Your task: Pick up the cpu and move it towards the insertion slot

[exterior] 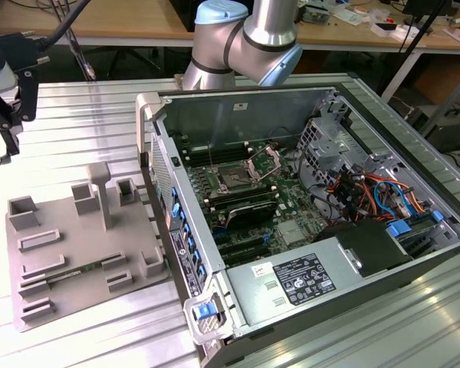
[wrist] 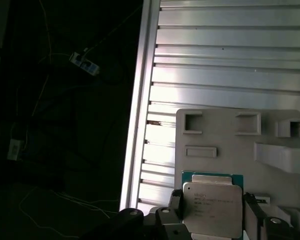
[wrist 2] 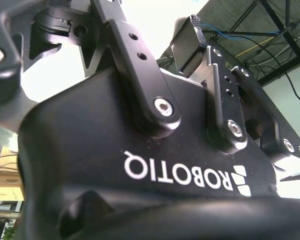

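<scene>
CPU [wrist: 212,206] sits between the fingers [wrist: 175,210] of the gripper [wrist: 213,220], silver top towards the first wrist view, green rim showing along one edge. Fingers closed on two opposite edges of the chip. It seems lifted clear of the tray [wrist: 225,145] beneath, though contact is hard to judge from this angle. In the exterior view the gripper hangs at the far left, above the table [exterior: 100,100]. Slot [exterior: 234,182] lies well apart from it, toward the exterior view's right, inside the open case [exterior: 322,100], with its bracket [exterior: 264,161] raised. Chip is square, so no long axis.
</scene>
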Available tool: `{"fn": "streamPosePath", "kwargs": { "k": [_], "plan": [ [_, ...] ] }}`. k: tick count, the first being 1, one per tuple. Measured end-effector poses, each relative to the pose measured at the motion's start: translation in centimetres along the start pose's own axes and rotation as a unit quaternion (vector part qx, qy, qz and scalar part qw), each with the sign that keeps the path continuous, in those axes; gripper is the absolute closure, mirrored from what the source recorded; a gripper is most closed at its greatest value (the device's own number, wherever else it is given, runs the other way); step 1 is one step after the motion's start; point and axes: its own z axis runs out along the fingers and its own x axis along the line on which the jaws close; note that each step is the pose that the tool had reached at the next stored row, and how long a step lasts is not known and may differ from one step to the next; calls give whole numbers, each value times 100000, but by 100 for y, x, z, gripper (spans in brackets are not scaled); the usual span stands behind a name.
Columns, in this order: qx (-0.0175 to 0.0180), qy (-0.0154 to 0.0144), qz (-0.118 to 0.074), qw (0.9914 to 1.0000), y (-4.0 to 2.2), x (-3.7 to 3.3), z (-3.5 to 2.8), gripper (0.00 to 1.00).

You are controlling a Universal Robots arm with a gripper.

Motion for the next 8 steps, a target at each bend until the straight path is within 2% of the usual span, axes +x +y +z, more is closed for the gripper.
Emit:
{"fn": "streamPosePath", "kwargs": {
  "k": [2,8],
  "plan": [
    [0,-1,0,100000,1,0,-18,45],
    [-6,-2,1,100000,1,0,-20,45]
  ]
}}
